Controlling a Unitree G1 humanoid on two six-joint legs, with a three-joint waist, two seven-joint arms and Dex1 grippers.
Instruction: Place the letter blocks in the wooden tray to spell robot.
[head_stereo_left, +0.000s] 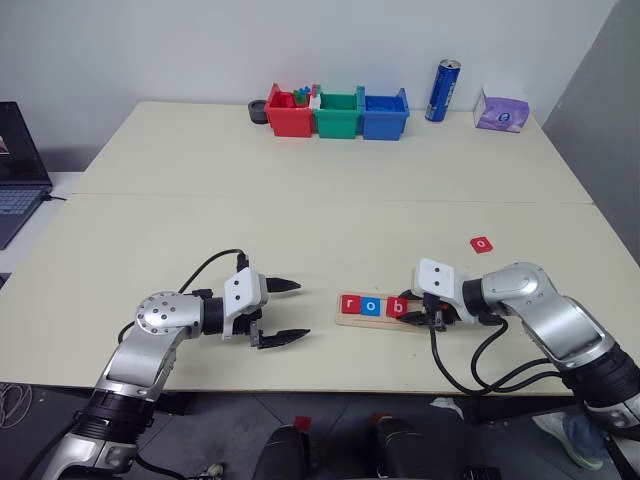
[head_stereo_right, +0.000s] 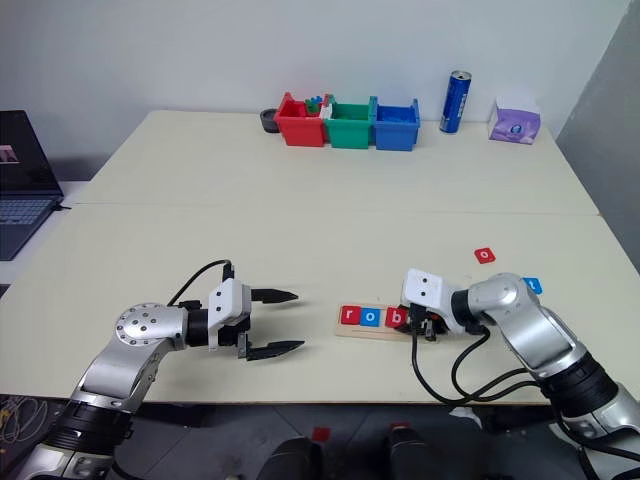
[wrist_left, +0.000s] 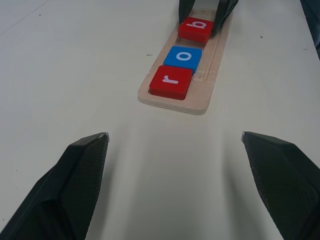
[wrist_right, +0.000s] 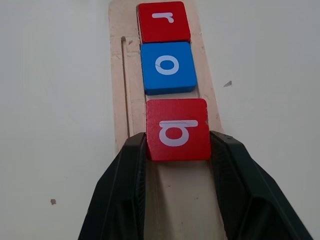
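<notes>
Three tiles reading "r", "o", "b" (wrist_right: 177, 129) (right claw (wrist_right: 177, 150) clamping "b") along wooden tray (wrist_left: 216, 60); left claw (head_stereo_left: 283, 312) agape.

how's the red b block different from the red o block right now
The red b block sits in the wooden tray, third after r and o; the red o block lies loose on the table, away from the tray. The b block is gripped between the fingers of the right end effector; nothing touches the o block. Both are small flat red tiles with a white letter.
</notes>
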